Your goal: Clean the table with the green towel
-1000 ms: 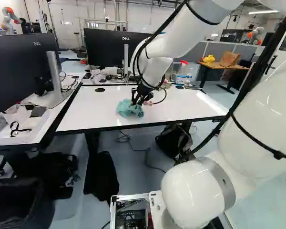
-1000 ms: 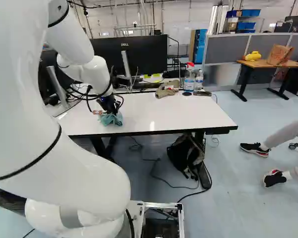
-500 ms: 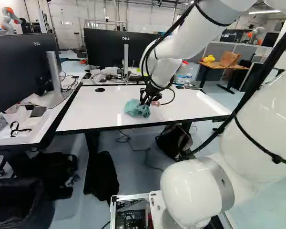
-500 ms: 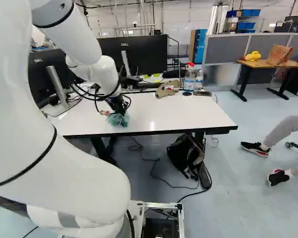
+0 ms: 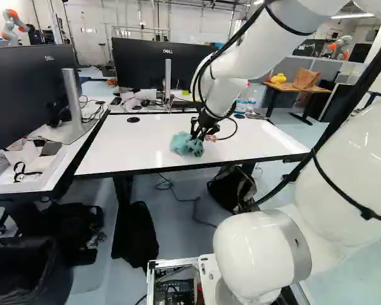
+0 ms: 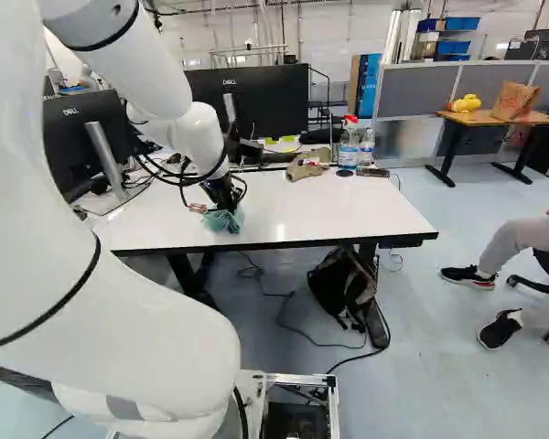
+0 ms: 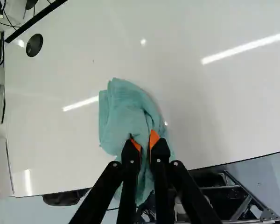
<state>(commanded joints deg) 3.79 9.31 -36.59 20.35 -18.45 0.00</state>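
- When seen from the left base view, a white table (image 5: 114, 143) with dark edging, ahead of the base; bears the green towel (image 7: 123, 114).
- White arm (image 5: 241, 57), right of the middle in the left base view; reaches forward over the table and bends down towards its surface.
- Wooden-topped table (image 6: 485, 117), well apart at the right of the right base view; carries a brown paper bag (image 6: 515, 101) and a yellow object (image 6: 467, 103).
- Two black monitors (image 5: 140, 63), one behind the white table, one beside its left end in the left base view.
- Black backpack (image 6: 334, 279), on the floor beneath the white table.
- Black gripper (image 5: 196, 135), pointing down; closed on the towel, with cloth pinched between both orange pads (image 7: 153, 137).
- Towel, bunched; lies on the tabletop near the front edge, with folds spread ahead of and under the fingertips.
- Spray bottle (image 6: 349, 144) with red head, at the white table's far side; just beside another bottle (image 6: 367, 146).
- Dark round disc (image 7: 34, 45), flat at a far corner of the same tabletop.
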